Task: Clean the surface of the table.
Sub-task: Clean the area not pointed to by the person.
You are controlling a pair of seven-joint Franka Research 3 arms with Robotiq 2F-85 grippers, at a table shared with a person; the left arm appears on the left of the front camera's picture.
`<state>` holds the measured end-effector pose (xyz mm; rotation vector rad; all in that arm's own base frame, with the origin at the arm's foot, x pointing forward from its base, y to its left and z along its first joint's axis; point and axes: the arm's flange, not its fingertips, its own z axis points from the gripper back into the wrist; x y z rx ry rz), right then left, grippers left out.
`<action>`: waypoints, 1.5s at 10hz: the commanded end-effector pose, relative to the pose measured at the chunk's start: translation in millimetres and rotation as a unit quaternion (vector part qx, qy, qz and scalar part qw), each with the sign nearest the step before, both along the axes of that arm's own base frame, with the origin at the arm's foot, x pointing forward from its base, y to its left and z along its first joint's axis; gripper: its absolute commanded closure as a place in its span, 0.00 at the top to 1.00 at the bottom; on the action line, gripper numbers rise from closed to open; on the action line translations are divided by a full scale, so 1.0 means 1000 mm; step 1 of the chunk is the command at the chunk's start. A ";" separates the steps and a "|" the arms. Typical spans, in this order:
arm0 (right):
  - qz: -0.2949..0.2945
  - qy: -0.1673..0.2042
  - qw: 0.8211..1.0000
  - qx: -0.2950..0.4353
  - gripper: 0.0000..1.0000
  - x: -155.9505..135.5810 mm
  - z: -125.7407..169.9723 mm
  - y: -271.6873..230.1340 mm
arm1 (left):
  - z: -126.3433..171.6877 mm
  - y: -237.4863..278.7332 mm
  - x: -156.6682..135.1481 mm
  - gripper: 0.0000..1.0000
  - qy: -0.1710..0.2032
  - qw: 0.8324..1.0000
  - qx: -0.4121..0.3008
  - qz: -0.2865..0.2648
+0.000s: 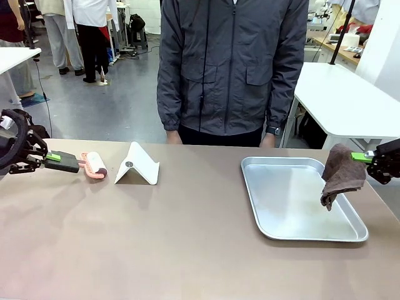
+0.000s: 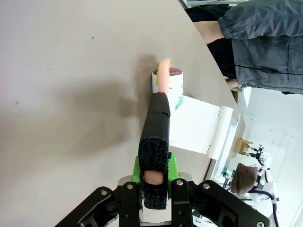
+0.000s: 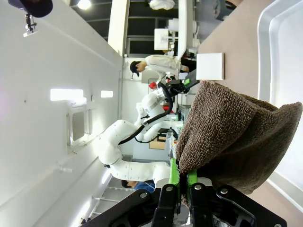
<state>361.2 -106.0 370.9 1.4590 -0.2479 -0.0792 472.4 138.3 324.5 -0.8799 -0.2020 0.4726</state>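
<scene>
The table (image 1: 187, 250) is a wide brownish-tan top filling the lower half of the front view, with a person (image 1: 231, 69) in a dark grey jacket standing at its twelve o'clock edge.

At nine o'clock the left gripper (image 1: 60, 158) comes in low from the side, its green-padded fingers (image 2: 138, 166) clamped on the black foam handle (image 2: 156, 127) of a lint roller (image 1: 95, 165). The roller's pink frame and white roll sit at the far end of the handle, right down at the tabletop. Whether the roll touches the top cannot be told. Just beside the roller, toward three o'clock, a white folded stand (image 1: 137, 165) rests on the table, apart from the roller.

On the three o'clock side lies a shiny metal tray (image 1: 284, 206). The right gripper (image 1: 362, 157) hovers at the tray's own three o'clock rim, fingers pinched on an upper fold of a brown cloth (image 1: 342, 175). The cloth hangs down bunched, its lower tip over the inside of the tray near that rim. In the right wrist view the cloth (image 3: 236, 137) drapes over the closed green pads (image 3: 173, 171), with the tray's rim (image 3: 261, 47) and a strip of table (image 3: 232, 38) behind it
</scene>
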 end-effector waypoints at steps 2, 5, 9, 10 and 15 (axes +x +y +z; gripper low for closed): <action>0.004 -0.007 1.000 0.001 0.07 0.003 0.004 0.000 | -0.019 0.004 -0.010 0.22 -0.004 1.000 -0.001 -0.014; 0.004 -0.007 1.000 0.001 0.07 0.003 0.004 0.000 | 0.026 0.024 -0.045 0.22 -0.097 0.992 -0.072 -0.039; 0.004 -0.007 1.000 0.001 0.07 0.003 0.004 0.000 | 0.056 0.068 -0.110 0.22 -0.146 0.979 -0.113 -0.082; 0.004 -0.007 1.000 0.001 0.07 0.003 0.004 0.000 | 0.059 0.085 -0.134 0.22 -0.153 0.973 -0.137 -0.105; 0.004 -0.007 1.000 0.001 0.07 0.003 0.004 0.000 | 0.034 0.136 -0.211 0.22 -0.163 0.944 -0.207 -0.197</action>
